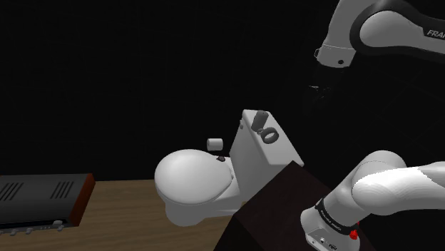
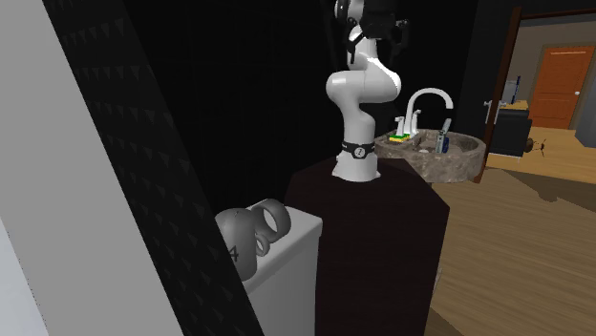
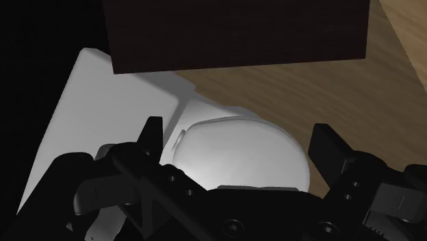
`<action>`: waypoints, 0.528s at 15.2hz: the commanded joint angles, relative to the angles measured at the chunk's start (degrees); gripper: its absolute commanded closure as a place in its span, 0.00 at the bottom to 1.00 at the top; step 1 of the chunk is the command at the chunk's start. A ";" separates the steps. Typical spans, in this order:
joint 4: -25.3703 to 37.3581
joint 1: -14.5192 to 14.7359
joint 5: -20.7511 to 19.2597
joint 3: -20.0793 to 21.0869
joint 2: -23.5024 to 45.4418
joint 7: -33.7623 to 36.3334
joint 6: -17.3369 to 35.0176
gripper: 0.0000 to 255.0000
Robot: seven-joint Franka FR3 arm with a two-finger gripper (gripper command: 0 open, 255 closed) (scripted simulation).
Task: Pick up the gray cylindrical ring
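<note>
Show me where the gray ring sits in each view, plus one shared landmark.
Shoulder view: the ring lies on the toilet tank lid, right of centre, beside a dark cylinder.
Second exterior view: the ring is low, left of centre, on the same lid.
Wrist view: the lid runs beside the open claw, whose black body covers part of it.
Shared landmark: the white tank lid.
</note>
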 commanded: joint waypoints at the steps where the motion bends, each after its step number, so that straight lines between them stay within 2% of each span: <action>1: 0.00 0.00 0.00 0.00 0.00 0.00 0.00 0.00; 8: -7.71 0.36 -7.72 -9.58 1.97 -16.37 11.47 0.00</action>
